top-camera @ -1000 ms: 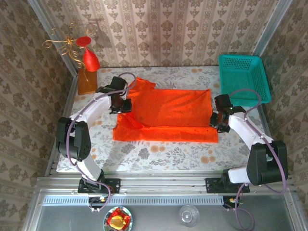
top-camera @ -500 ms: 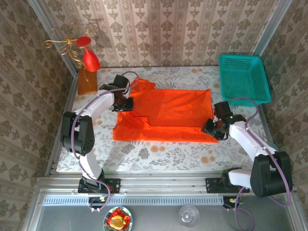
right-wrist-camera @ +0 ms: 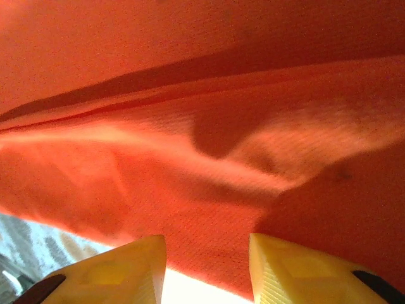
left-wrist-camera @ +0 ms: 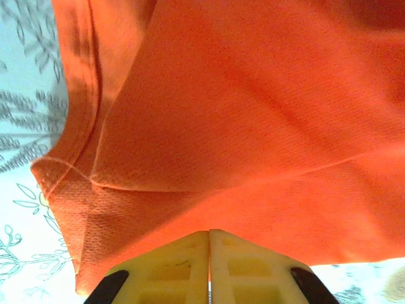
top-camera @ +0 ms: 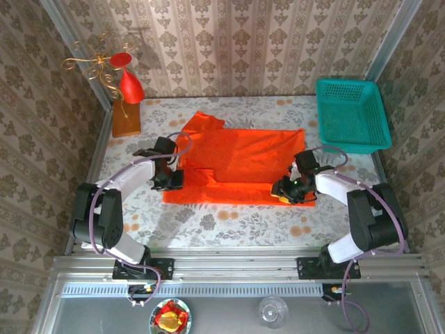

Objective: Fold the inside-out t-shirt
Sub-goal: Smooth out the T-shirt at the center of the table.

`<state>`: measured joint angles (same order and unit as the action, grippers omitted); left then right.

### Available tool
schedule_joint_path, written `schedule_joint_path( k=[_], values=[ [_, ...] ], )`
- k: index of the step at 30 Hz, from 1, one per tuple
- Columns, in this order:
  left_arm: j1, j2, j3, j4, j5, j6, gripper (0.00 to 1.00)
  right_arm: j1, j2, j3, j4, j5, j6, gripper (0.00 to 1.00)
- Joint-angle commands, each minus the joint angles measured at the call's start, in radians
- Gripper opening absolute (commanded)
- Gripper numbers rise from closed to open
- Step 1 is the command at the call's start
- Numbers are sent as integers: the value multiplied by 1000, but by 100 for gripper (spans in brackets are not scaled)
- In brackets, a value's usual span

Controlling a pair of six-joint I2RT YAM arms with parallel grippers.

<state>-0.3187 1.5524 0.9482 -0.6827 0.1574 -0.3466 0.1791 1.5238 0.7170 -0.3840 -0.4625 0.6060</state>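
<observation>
On the flower-patterned table [top-camera: 229, 221], the inside-out t-shirt [top-camera: 243, 161] lies spread between my two arms. It is bright orange-red, with its long side running left to right and one sleeve pointing toward the far wall.

My left pincer [top-camera: 171, 179] sits at the shirt's left edge, near the front corner. In the left wrist view, its two yellow fingers [left-wrist-camera: 171, 266] meet along one line with no gap. The cloth lies beneath their tips in broad folds, so I read the tips as shut on nothing. A stitched hem [left-wrist-camera: 76, 126] curves down the left side above the table's leaf print.

My right pincer [top-camera: 285, 191] is at the shirt's front edge, well left of the right corner. In the right wrist view, its fingers [right-wrist-camera: 120, 269] stand well apart, gripping nothing. Wrinkled orange cloth lies ahead of them and reaches into the gap. The weave reads as fine dots of one plain colour.

A teal basket [top-camera: 351, 118] stands at the far right corner of the table. A glossy red ornament [top-camera: 131, 87] with gold wire stands at the far left. Both are apart from the shirt.
</observation>
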Motion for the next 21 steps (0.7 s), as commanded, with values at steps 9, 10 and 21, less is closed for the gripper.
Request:
schedule_joint_path(
  k=[9, 10, 21],
  values=[
    [70, 30, -121, 10, -6, -58, 9, -15, -29, -11, -128, 177, 39, 44],
    [68, 8, -140, 9, 2, -68, 9, -12, -46, -21, -139, 185, 42, 44],
    [48, -211, -151, -37, 45, -122, 13, 137, -221, 50, -161, 134, 41, 40]
  ],
)
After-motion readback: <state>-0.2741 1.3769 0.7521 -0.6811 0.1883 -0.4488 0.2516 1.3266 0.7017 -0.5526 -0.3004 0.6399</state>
